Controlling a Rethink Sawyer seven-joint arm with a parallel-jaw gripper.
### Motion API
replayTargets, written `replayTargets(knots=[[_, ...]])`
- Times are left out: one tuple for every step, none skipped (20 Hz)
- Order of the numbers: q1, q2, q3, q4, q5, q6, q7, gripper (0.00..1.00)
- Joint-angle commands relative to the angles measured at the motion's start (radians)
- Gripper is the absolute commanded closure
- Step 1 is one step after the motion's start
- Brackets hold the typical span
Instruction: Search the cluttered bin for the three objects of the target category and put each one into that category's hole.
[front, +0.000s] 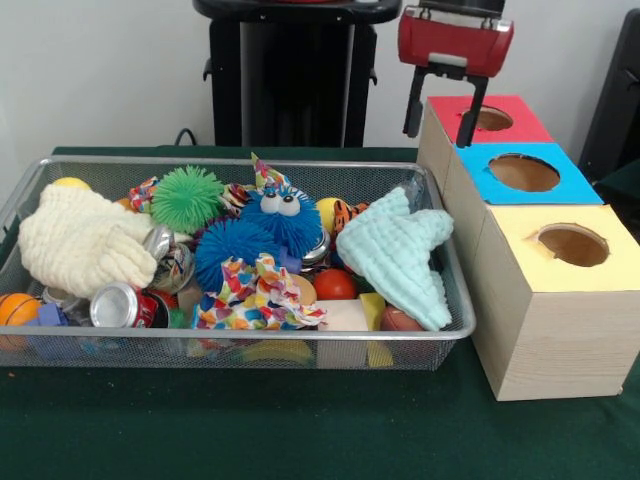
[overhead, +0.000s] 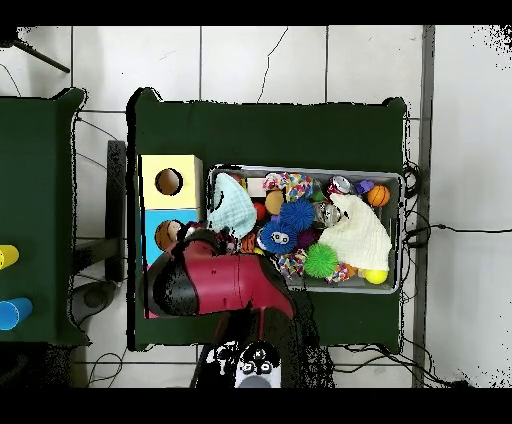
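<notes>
The silver wire-mesh bin (front: 455, 300) is full of toys and cloths; it also shows in the overhead view (overhead: 401, 232). An orange black-striped tiger (front: 347, 211) peeks out at the bin's back, partly behind a pale blue cloth (front: 400, 255). I see no monkey and no clear duck. The red-surround hole (front: 490, 119) tops the farthest wooden box. My gripper (front: 438, 137) hangs open and empty just above that box, one finger over the hole's edge. In the overhead view my red arm (overhead: 225, 285) hides the gripper and the red hole.
The blue-surround hole (front: 523, 172) and the yellow-surround hole (front: 572, 244) are nearer in the box row. In the bin are a fuzzy blue ball with googly eyes (front: 283, 215), a green spiky ball (front: 186, 197), a cream cloth (front: 85, 240), cans (front: 115, 305) and a yellow ball (front: 326, 213).
</notes>
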Motion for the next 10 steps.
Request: replayTargets(knots=[[0.128, 0.139, -0.201, 0.11, 0.121, -0.062, 0.414, 0.0], [0.132, 0.147, -0.21, 0.121, 0.139, -0.083, 0.418, 0.0], [0.144, 0.164, -0.226, 0.135, 0.164, -0.116, 0.436, 0.0], [0.155, 0.181, -0.241, 0.149, 0.19, -0.149, 0.453, 0.0], [0.171, 0.206, -0.26, 0.169, 0.224, -0.192, 0.482, 0.0], [0.183, 0.221, -0.272, 0.178, 0.245, -0.214, 0.489, 0.0], [0.199, 0.241, -0.284, 0.189, 0.273, -0.239, 0.505, 0.0], [0.214, 0.262, -0.296, 0.199, 0.301, -0.264, 0.52, 0.0], [0.224, 0.284, -0.301, 0.211, 0.33, -0.293, 0.535, 0.0], [0.228, 0.292, -0.302, 0.22, 0.346, -0.312, 0.532, 0.0]])
